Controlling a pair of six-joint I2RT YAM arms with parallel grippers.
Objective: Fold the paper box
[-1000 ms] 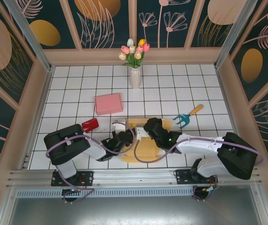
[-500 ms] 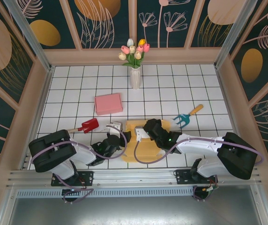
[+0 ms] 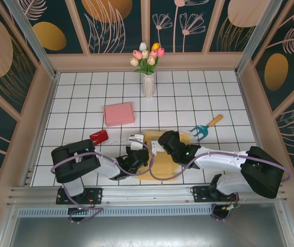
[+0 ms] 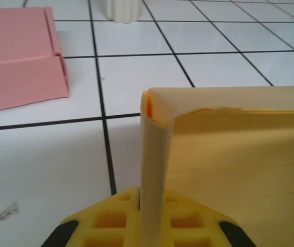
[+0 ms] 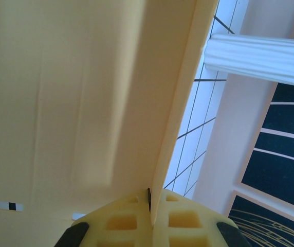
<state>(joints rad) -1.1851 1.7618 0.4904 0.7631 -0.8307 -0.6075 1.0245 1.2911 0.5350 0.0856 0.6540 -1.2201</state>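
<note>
Two robot arms meet over the yellow paper box, which lies largely flat at the near centre of the white tiled table, between the two grippers. The left gripper has its pads pressed together on a thin side flap, standing it upright off the sheet. The right gripper, jaws likewise pinched tight, holds a neighbouring wall on edge. The fold looks to be at an early stage, with a couple of panels raised and one corner formed, but no wall locked and no lid formed. A pink box sits farther back to the left, a vase of tulips beyond it.
</note>
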